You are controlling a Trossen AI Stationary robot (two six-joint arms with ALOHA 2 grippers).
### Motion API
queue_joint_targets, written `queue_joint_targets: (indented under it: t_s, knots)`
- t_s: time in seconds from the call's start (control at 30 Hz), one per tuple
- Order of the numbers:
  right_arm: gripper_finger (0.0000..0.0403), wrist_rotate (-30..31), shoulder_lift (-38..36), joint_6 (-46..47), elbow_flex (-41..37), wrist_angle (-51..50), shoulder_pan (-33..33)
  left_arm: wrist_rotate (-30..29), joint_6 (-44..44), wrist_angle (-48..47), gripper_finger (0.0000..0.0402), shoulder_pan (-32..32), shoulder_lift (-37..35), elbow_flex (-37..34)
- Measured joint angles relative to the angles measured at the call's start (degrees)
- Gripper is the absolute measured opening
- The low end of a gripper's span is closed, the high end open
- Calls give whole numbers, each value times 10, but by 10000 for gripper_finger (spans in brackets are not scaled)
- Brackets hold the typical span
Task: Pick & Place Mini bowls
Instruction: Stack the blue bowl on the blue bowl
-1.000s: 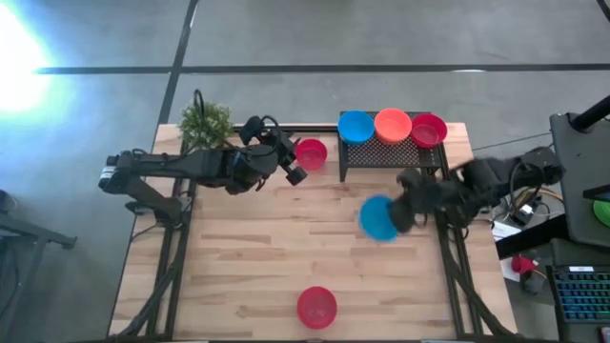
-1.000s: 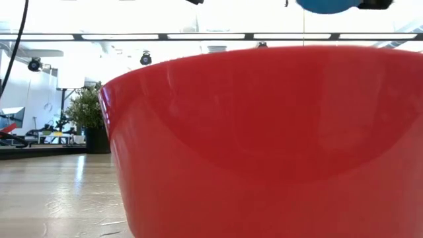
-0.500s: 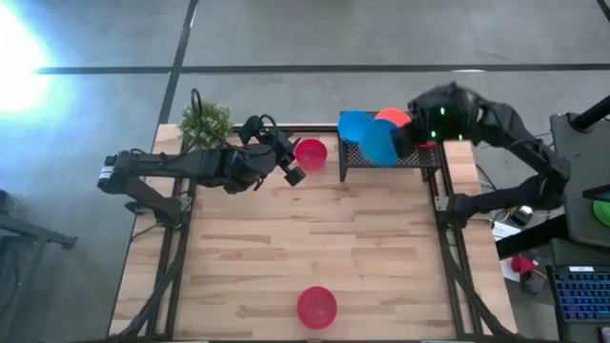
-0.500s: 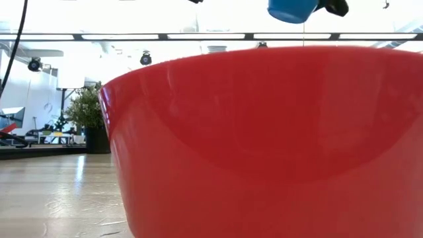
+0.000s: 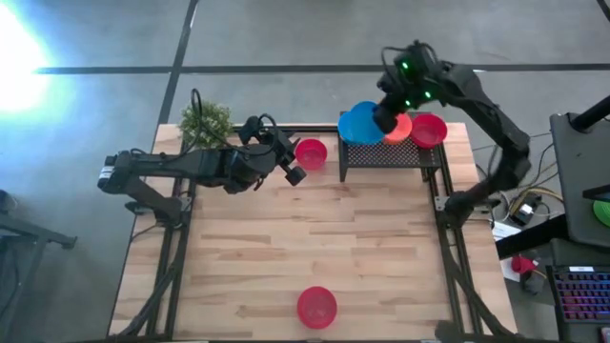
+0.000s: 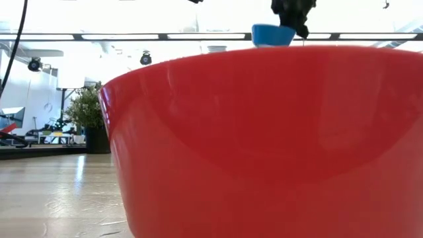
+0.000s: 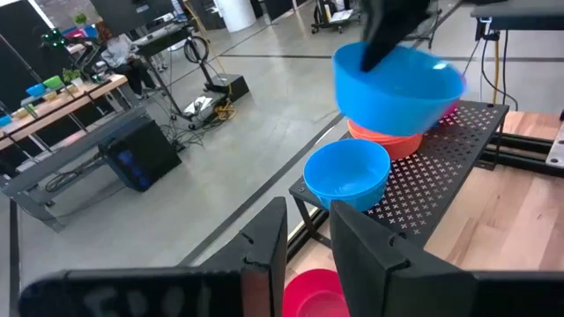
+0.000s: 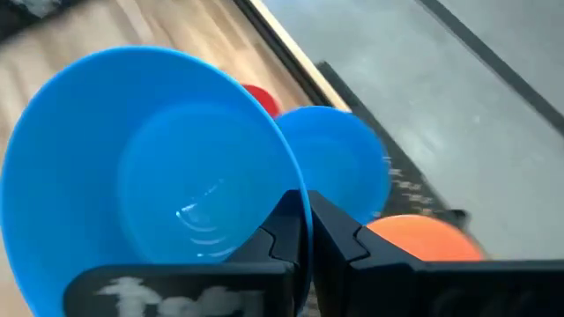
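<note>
My right gripper (image 5: 386,116) is shut on a blue mini bowl (image 5: 368,122) and holds it in the air above the black perforated rack (image 5: 391,154) at the table's far edge. On the rack sit a blue bowl (image 7: 346,172), an orange bowl (image 5: 400,131) and a red bowl (image 5: 429,130). My left gripper (image 7: 308,238) is open and is held high above the table, clear of a red bowl (image 5: 311,152) that stands there. Another red bowl (image 5: 316,307) rests at the near edge and fills the low view (image 6: 264,145). My right gripper pinches the blue bowl by its rim (image 8: 295,189), one finger inside the bowl and one outside. It comes at the bowl from above on the side toward the table's right. The bowl is lifted clear, nearly upright, over the rack's blue and orange bowls.
A small green potted plant (image 5: 205,122) stands at the far left corner, behind my left arm. The wooden table top (image 5: 315,238) between the rack and the near red bowl is bare. Beyond the far edge lies grey floor.
My right gripper has carried the blue bowl from over the table's right middle up and toward the far edge, until it hangs above the rack. The bowl was nearly upright then and still is now.
</note>
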Motion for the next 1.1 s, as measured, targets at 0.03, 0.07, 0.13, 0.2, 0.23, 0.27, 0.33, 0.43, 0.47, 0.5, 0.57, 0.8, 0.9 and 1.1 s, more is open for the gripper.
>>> queue_joint_targets:
  t_s: [0.03,0.07,0.13,0.2,0.23,0.27,0.33,0.43,0.47,0.5,0.57,0.8,0.9,1.1]
  knots:
    - [8,0,18,-18,17,-13,-11,0,0,0,84,0,0,0]
    - [8,0,37,-35,35,-31,-21,0,-1,0,84,0,0,0]
    - [8,0,74,-63,71,-66,-39,0,-9,0,84,0,0,0]
    - [8,-3,109,-90,106,-88,-54,0,-16,0,84,0,0,0]
    - [8,-8,125,-103,122,-94,-59,0,-17,0,84,0,0,0]
    - [8,-10,140,-113,138,-99,-62,0,-17,0,84,0,0,0]
    - [8,-12,168,-125,168,-102,-68,0,-17,0,84,0,0,0]
    - [8,-15,205,-138,206,-105,-72,0,-17,0,84,0,0,0]
    - [8,-15,217,-149,215,-110,-72,0,-17,0,84,0,0,0]
    - [8,-15,228,-160,223,-120,-72,0,-17,0,84,0,0,0]
    - [8,-14,248,-177,237,-138,-71,0,-17,0,84,0,0,0]
    - [8,-14,288,-204,251,-160,-71,0,-17,0,84,0,0,0]
    - [8,-12,289,-215,248,-158,-71,0,-17,1,84,0,0,0]
    - [8,-12,288,-216,247,-142,-71,0,-17,1,84,0,0,0]
